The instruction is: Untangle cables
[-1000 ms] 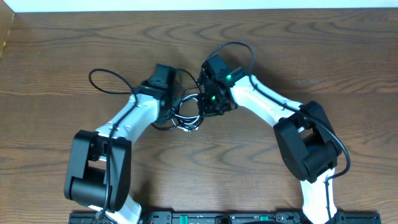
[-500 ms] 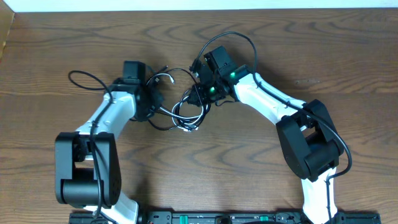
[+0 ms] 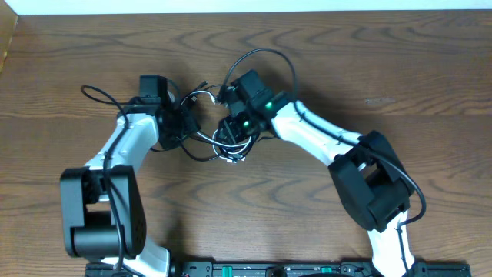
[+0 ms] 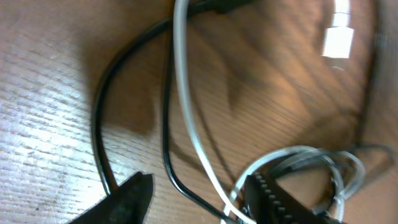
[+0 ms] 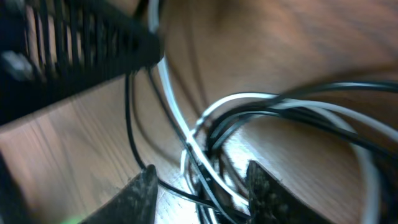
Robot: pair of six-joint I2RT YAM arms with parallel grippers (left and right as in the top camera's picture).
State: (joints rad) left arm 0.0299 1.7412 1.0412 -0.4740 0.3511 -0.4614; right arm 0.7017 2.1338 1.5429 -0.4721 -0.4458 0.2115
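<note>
The wooden table [image 3: 384, 69] carries the left arm [image 3: 127, 146] and the right arm [image 3: 315, 138], both bent in toward its middle. Between them the cables [image 3: 231, 146] lie in one loose tangle on the wood, the black cord [image 4: 99, 118] looping through the white cord [image 4: 183, 93]. The left gripper [image 4: 196, 186] is spread wide, and both cords run through its gap unclamped. The right gripper [image 5: 202, 180] also gapes over the coils. A small white plug [image 4: 339, 40] lies nearby.

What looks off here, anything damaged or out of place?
Only the tangle: the black cable and white cable are looped through each other in a coil between the left gripper and right gripper. No visible damage.
</note>
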